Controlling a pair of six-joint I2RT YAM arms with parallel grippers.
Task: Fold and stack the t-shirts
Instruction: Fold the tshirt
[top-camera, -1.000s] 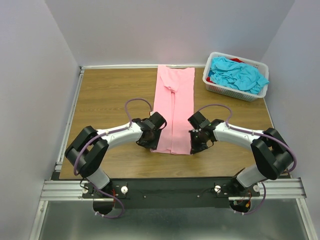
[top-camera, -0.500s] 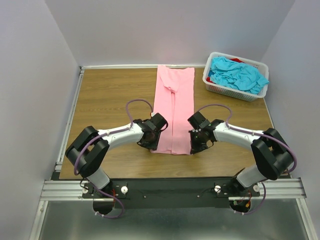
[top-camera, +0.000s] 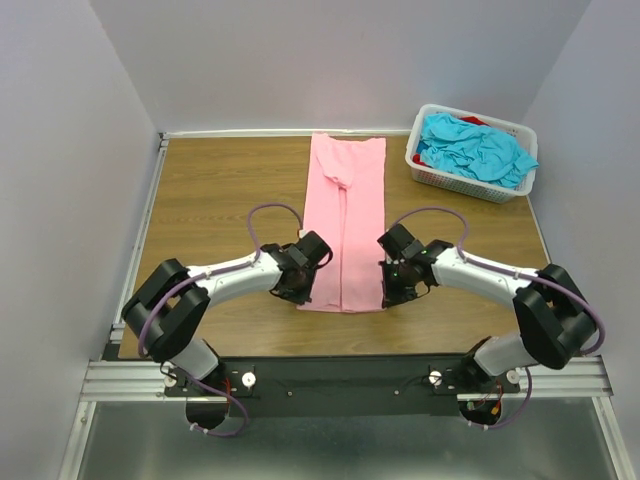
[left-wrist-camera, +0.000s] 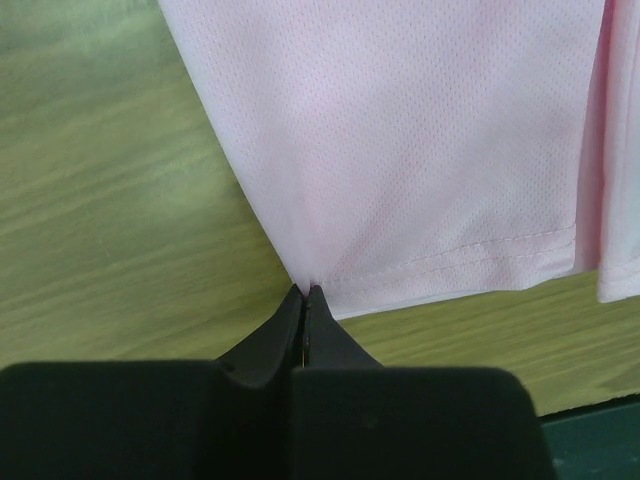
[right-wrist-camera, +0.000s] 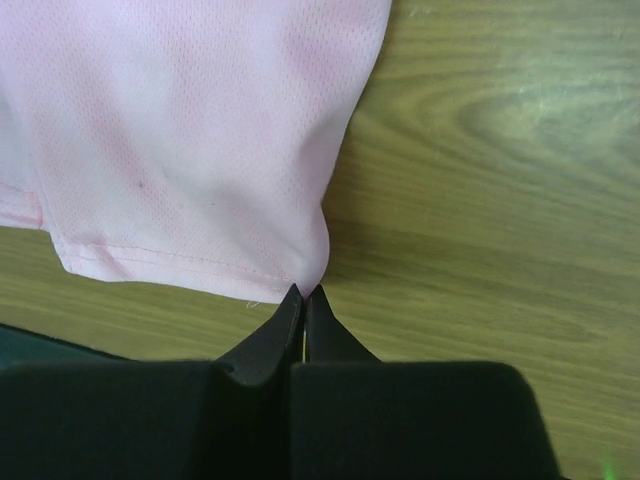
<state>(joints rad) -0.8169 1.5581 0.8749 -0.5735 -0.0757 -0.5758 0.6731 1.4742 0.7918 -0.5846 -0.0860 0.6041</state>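
Two near-edge corners of the pink t-shirt (top-camera: 347, 230), laid as a strip down the middle of the table (top-camera: 210, 190), are pinched by the left fingers (left-wrist-camera: 303, 297) and right fingers (right-wrist-camera: 303, 295). Only hem tips are caught; a corner may be dropped on lifting, and the fold skewed.

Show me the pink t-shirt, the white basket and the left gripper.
pink t-shirt (top-camera: 347, 215), top view, middle of the cloth.
white basket (top-camera: 450, 182), top view, front wall.
left gripper (left-wrist-camera: 305, 291), left wrist view, between its fingertips.

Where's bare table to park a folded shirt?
Widest bare table: left of the pink shirt. Smaller patch right of it, below the basket. Crowded at the near edge, where left gripper and right gripper pinch its hem corners.
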